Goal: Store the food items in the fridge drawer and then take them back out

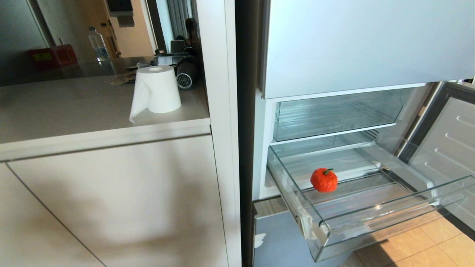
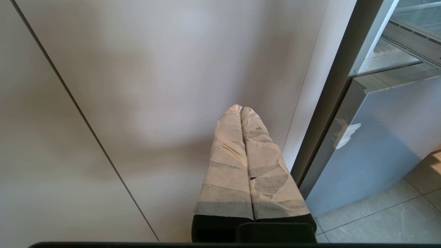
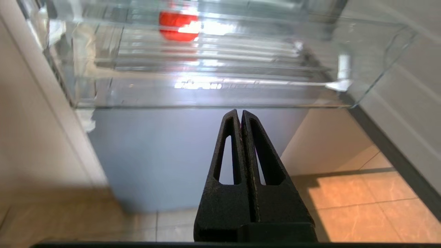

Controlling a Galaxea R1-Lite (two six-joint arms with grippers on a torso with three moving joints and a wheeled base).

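Note:
A bumpy orange-red tangerine (image 1: 324,180) with a green stem lies on the ribbed floor of the clear fridge drawer (image 1: 374,215), which stands pulled out of the open fridge. The right wrist view shows the tangerine (image 3: 177,26) blurred through the drawer's clear front (image 3: 206,93). My right gripper (image 3: 240,112) hangs below and in front of the drawer, shut and empty. My left gripper (image 2: 240,107), its fingers wrapped in pale tape, is shut and empty, parked facing a white cabinet panel. Neither arm shows in the head view. No other food item is in view.
A deeper clear compartment with white trim (image 1: 334,115) sits above the drawer. The open fridge door (image 1: 449,141) stands to the right. A counter (image 1: 74,107) to the left carries a paper roll (image 1: 157,89). Tiled floor (image 1: 426,244) lies below the drawer.

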